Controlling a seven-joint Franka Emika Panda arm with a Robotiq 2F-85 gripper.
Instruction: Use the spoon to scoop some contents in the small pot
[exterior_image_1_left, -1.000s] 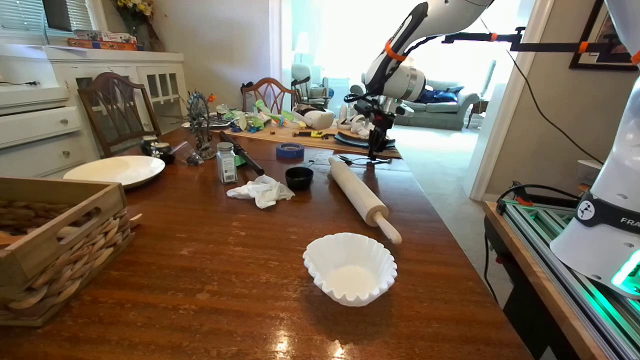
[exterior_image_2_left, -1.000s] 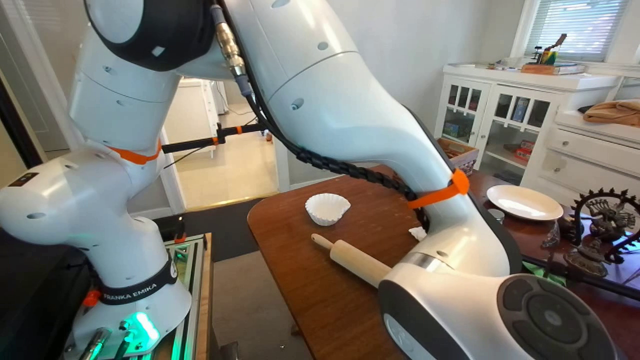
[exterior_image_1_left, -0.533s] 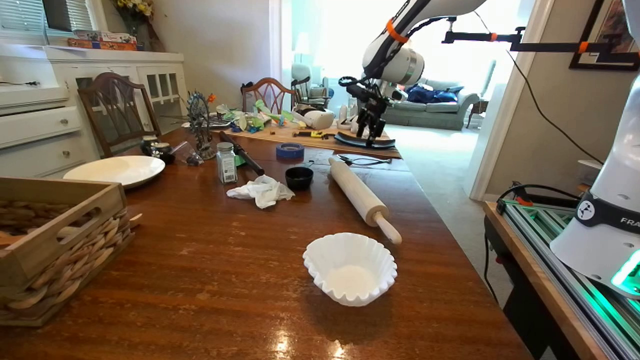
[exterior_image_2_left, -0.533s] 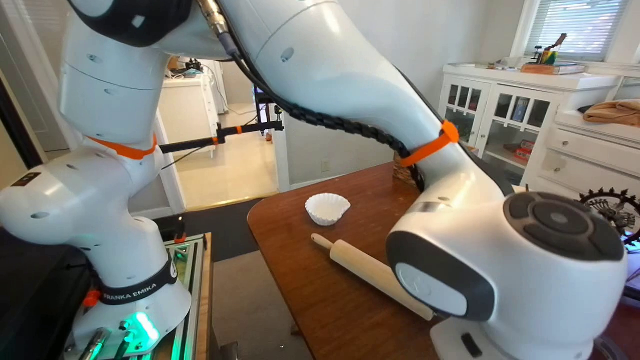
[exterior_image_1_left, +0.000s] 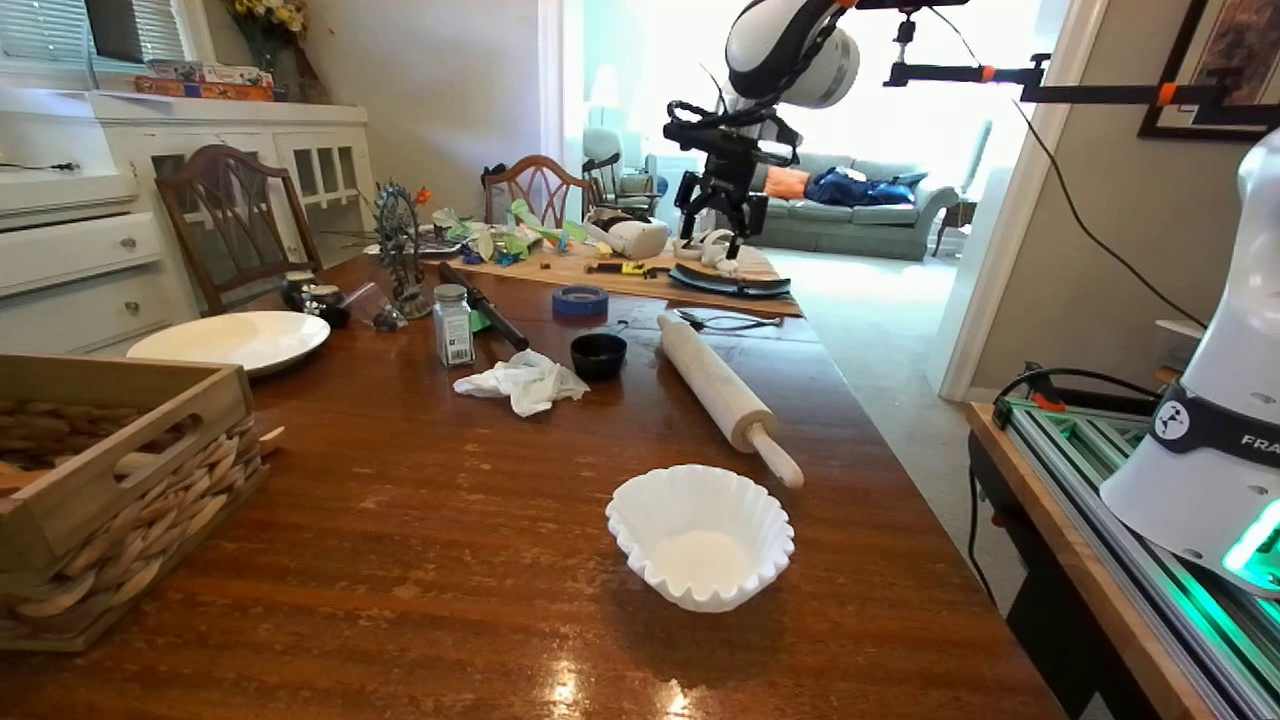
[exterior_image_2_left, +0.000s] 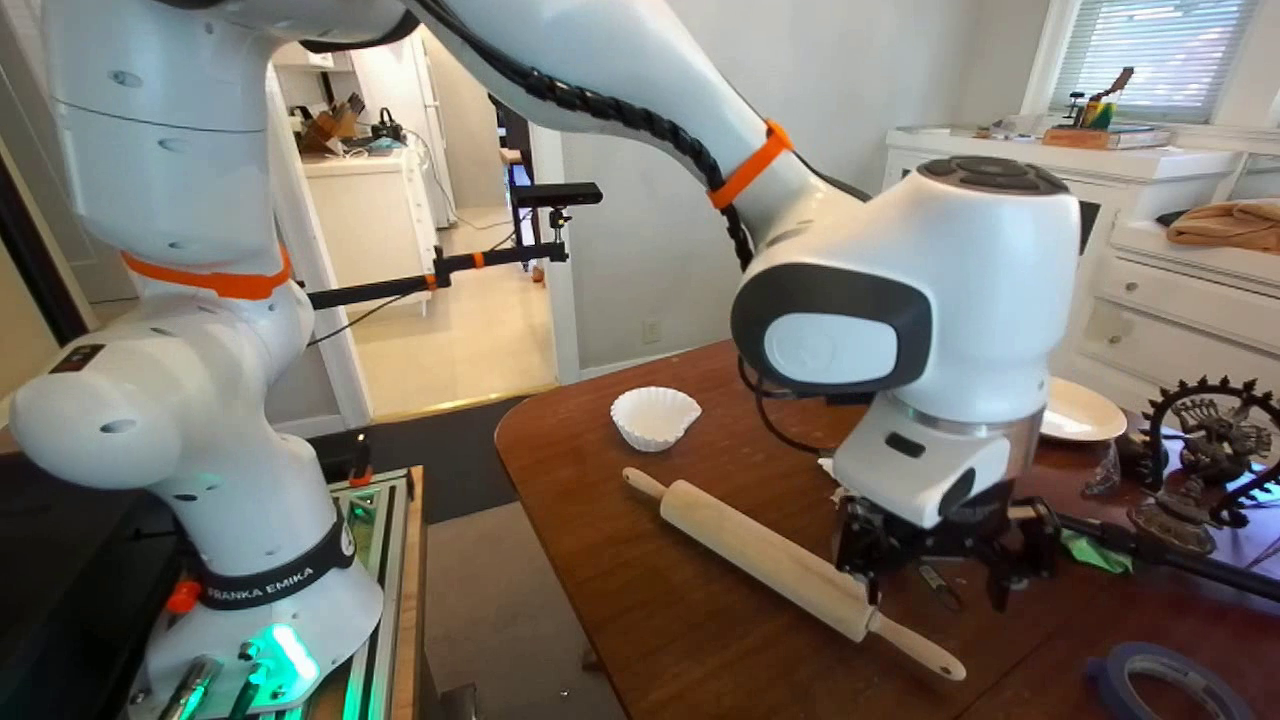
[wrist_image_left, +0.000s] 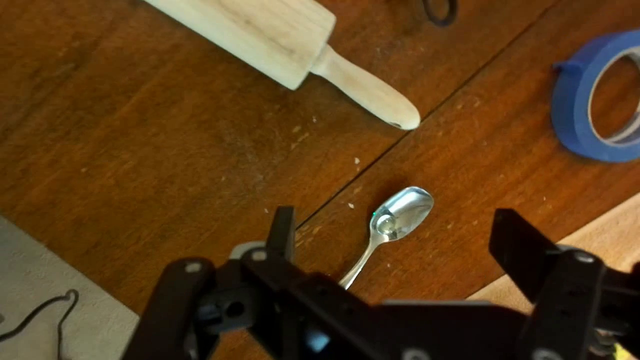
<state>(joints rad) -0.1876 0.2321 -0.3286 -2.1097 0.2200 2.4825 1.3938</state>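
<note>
Across the wrist view's upper left, the wooden rolling pin (wrist_image_left: 272, 42): one low sweep could set it rolling. Along the bottom, the gripper (wrist_image_left: 395, 215), spread wide, pinching nothing. Mid-frame in an exterior view, the small black pot (exterior_image_1_left: 598, 356), contents unreadable, might skid if bumped. And lower right of the wrist view's centre, the metal spoon (wrist_image_left: 397, 217) lies flat, handle partly hidden by the gripper, so a misjudged pinch could miss it!

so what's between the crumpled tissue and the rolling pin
In an exterior view, the small black pot stands between the crumpled tissue and the wooden rolling pin.
</note>
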